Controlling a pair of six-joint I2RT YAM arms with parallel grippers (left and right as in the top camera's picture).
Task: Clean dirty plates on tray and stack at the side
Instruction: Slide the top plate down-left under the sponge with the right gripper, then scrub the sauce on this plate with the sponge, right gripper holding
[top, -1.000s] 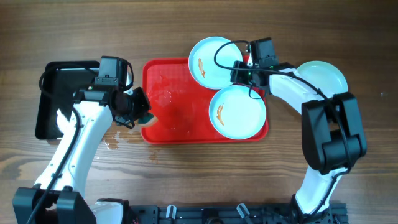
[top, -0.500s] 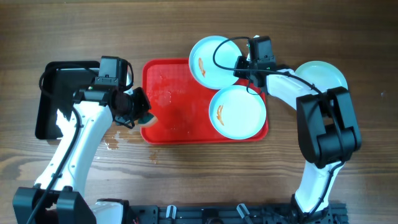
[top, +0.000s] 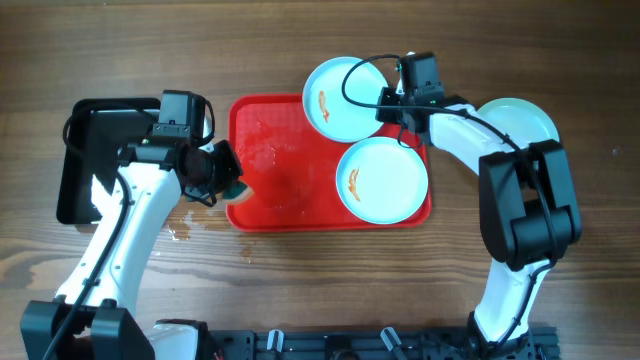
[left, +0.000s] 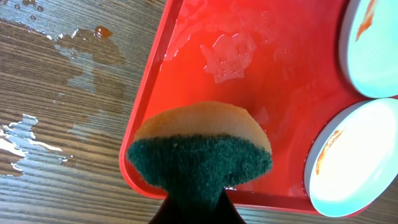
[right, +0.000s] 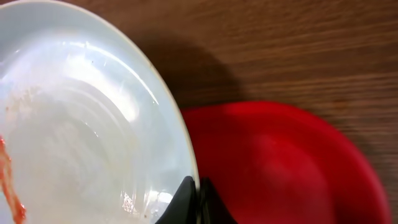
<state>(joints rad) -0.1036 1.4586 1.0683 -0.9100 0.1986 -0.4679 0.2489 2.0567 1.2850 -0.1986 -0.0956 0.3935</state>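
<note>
Plates are lying in three places. The far plate (top: 335, 97) is resting half on the back corner of the tray (top: 280, 205) and half out over the table (top: 320, 290), with an orange-red streak down its left side. The near plate (top: 385, 180) is sitting flat inside the tray's right end, touching the far one and carrying a small smear of its own. The third plate (top: 525, 120) is lying on the bare wood to the right, partly hidden behind my right arm and looking clean.

My right pincer (right: 195, 186) is pressing together on the far plate's right rim, one finger over the lip and one under, on the side away from the streak. My left pincer (left: 194, 208) is pinching a sponge (left: 199, 143), green scouring face towards the camera, and is hanging over the tray's near-left corner, where the red floor is glistening wet.

I am judging these plates to be stiff, shallow and light, with a glossy, probably slick surface. Whether they would break if dropped, I cannot tell. The rim is the only part thin enough for me to take. A grip there is narrow, so the plate is likely to swing or slide out if I am tilting it quickly. I am thinking a bite deep over the lip and a level carry would suit it best.
</note>
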